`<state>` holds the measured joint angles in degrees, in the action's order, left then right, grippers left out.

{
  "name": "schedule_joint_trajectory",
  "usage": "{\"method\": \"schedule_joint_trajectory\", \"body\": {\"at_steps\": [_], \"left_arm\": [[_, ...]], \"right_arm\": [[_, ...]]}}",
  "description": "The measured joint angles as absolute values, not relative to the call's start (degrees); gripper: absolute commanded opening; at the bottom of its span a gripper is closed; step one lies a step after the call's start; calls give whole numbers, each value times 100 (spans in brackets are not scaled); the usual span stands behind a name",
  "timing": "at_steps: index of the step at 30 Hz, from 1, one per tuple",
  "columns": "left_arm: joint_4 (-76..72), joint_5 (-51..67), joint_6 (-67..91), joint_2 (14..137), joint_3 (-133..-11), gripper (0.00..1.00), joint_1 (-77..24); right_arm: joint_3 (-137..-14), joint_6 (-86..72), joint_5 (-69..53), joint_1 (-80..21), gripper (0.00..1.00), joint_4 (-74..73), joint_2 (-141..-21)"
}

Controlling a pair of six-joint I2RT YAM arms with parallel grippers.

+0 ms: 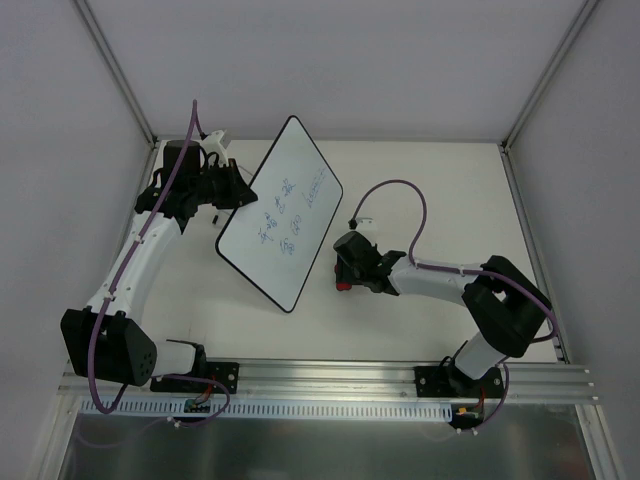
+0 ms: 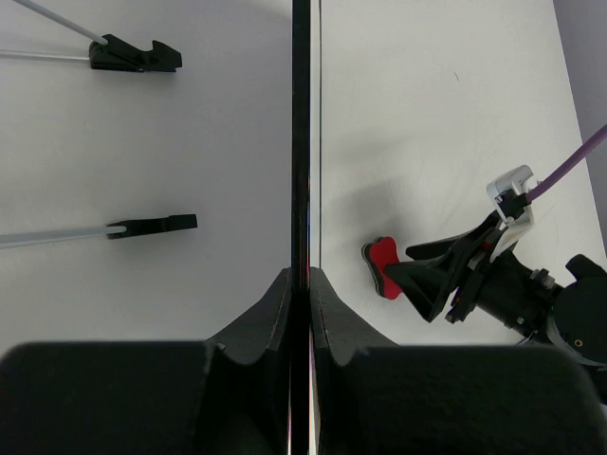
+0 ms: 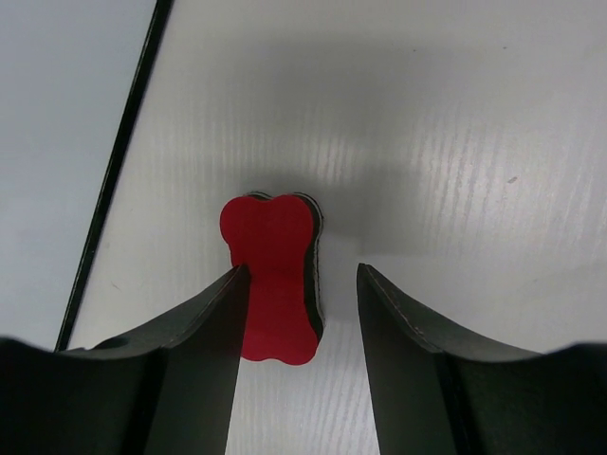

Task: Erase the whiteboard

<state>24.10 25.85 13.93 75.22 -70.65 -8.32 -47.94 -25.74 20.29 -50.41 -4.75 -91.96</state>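
Observation:
The whiteboard (image 1: 282,212) is white with a thin black rim and blue handwriting, and it stands tilted above the table. My left gripper (image 1: 238,190) is shut on its left edge. In the left wrist view the board shows edge-on as a thin black line (image 2: 301,142) between my closed fingers (image 2: 302,284), with two black clips (image 2: 137,55) on the table to its left. The red bone-shaped eraser (image 3: 275,275) lies on the table. My right gripper (image 3: 303,272) is open around it, the left finger against its side and a gap on the right. The eraser also shows in the top view (image 1: 345,287).
The board's lower corner (image 1: 288,305) is near the table, left of my right gripper (image 1: 346,272). A board edge (image 3: 119,161) runs along the left of the right wrist view. White walls enclose the table; a metal rail (image 1: 330,385) crosses the near edge.

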Motion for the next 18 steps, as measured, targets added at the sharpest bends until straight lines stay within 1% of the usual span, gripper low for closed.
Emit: {"method": "schedule_joint_trajectory", "body": {"at_steps": [8, 18], "left_arm": [[2357, 2558, 1409, 7467, -6997, 0, -834], [2320, 2543, 1417, 7441, -6980, 0, -869]], "right_arm": [[-4956, -2320, 2099, -5349, 54, -502, -9268], [-5068, -2126, 2185, -5358, 55, -604, -9275]]}}
